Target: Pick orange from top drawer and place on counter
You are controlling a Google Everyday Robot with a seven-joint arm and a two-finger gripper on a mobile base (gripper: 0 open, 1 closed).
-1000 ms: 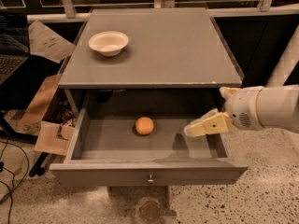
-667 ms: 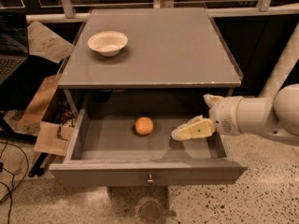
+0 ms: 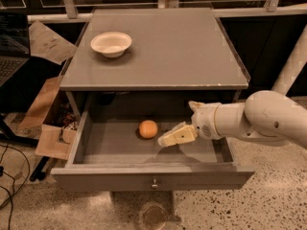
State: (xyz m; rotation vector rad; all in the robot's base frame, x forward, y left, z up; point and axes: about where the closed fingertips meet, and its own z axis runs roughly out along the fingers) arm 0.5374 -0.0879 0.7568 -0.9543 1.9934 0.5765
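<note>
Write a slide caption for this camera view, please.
Gripper inside the open top drawer, just right of the orange.

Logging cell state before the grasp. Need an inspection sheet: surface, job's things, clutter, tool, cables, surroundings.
Surface: counter, grey and flat, with worn pale edges.
Job's things: orange lies on the floor of the open top drawer, near its middle; not yet on the counter.
Clutter: white bowl on the counter's back left; cardboard box and crumpled paper left of the cabinet.
Tool: tool is low inside the drawer, close beside the orange on its right; contact cannot be told.
Cables: black cables on the floor at lower left.
Surroundings: speckled floor; laptop at the left edge.
</note>
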